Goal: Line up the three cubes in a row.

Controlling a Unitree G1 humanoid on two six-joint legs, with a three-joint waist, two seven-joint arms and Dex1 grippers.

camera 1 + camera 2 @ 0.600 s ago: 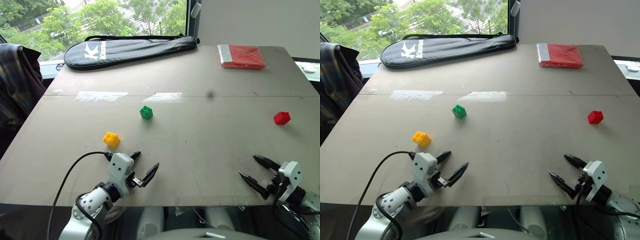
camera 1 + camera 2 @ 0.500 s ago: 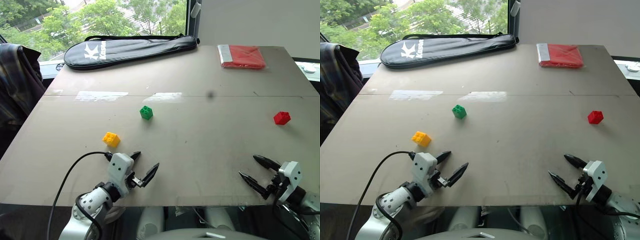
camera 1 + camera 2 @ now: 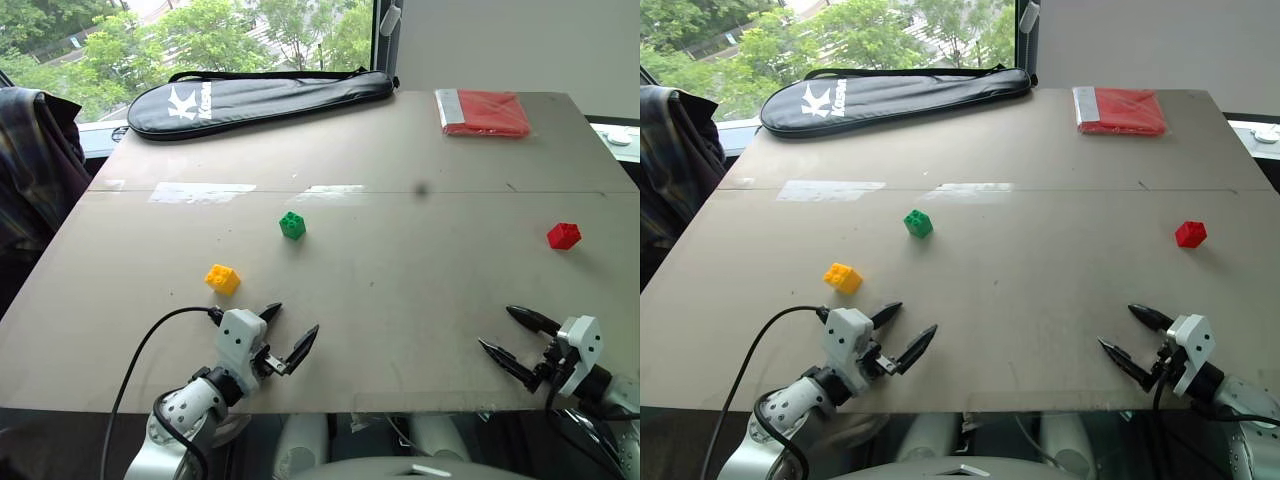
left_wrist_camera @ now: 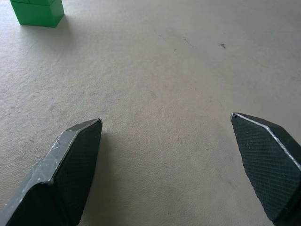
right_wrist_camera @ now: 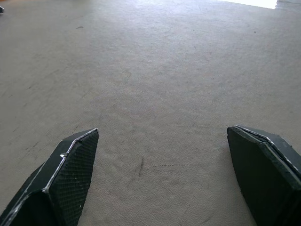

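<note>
Three small studded cubes lie apart on the grey table. The green cube sits left of the middle, and it also shows in the left wrist view as the green cube. Nearer and further left lies the yellow cube. The red cube rests far to the right. My left gripper hovers open near the front edge, just this side of the yellow cube, holding nothing. At the front right corner my right gripper stands open and empty, well short of the red cube.
A black racket bag lies along the far left edge. A flat red packet sits at the far right corner. A plaid garment hangs beside the table's left side. Strips of tape run along the table's seam.
My right gripper has slid slightly forward, away from the front edge. The cubes and the left gripper stay where they were.
</note>
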